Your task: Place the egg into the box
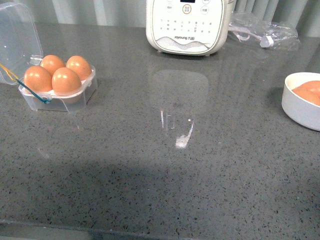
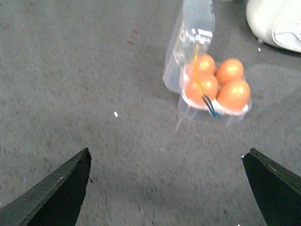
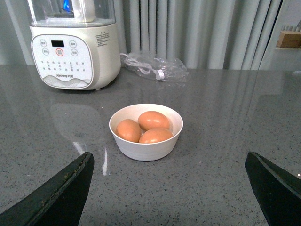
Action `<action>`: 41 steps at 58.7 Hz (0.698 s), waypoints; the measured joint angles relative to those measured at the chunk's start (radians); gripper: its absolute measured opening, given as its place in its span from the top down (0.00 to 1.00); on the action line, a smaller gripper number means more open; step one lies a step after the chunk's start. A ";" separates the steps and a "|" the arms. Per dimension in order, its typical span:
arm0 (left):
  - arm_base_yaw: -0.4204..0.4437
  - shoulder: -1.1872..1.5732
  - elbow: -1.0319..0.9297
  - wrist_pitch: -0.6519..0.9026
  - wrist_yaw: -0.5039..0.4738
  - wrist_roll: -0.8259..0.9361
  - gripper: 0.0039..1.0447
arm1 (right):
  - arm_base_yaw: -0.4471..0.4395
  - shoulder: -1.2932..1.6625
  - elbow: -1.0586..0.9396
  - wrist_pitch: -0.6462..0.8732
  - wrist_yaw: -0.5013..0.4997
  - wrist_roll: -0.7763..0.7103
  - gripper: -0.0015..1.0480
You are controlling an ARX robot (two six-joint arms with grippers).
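Front view: full box (image 1: pixel 64 103) at worktop (image 1: pixel 165 170) left edge, bowl (image 1: pixel 299 111) at right edge, open room between.
Right wrist view shows the bowl's three eggs (image 3: pixel 154 120); left claw (image 2: pixel 168 151) and right claw (image 3: pixel 169 154) gape, empty.

So the left gripper (image 2: pixel 168 151) is spread wide, its two dark fingers (image 2: pixel 56 193) poking in at the corners over bare grey speckled worktop (image 2: pixel 70 70). Further off sits the clear box (image 2: pixel 187 106) with its lid (image 2: pixel 190 42) flipped up, all four cups filled with orange-brown eggs (image 2: pixel 229 70), and a blue-and-yellow cord (image 2: pixel 202 89) draped across them. There's the edge of some white appliance (image 2: pixel 277 23) just past it.
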 joint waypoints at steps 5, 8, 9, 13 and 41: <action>0.018 0.158 0.064 0.125 -0.004 0.028 0.06 | 0.000 0.000 0.000 0.000 0.000 0.000 0.07; 0.025 0.224 0.091 0.166 -0.006 0.038 0.06 | 0.000 0.000 0.000 0.000 0.000 0.000 0.07; 0.026 0.254 0.103 0.185 -0.018 0.048 0.06 | 0.000 0.000 0.000 0.000 0.000 0.000 0.07; 0.034 0.340 0.144 0.232 -0.050 0.084 0.06 | 0.000 0.000 0.000 0.000 0.000 0.000 0.07; 0.114 0.691 0.358 0.349 -0.121 0.224 0.06 | 0.000 0.000 0.000 0.000 0.000 0.000 0.07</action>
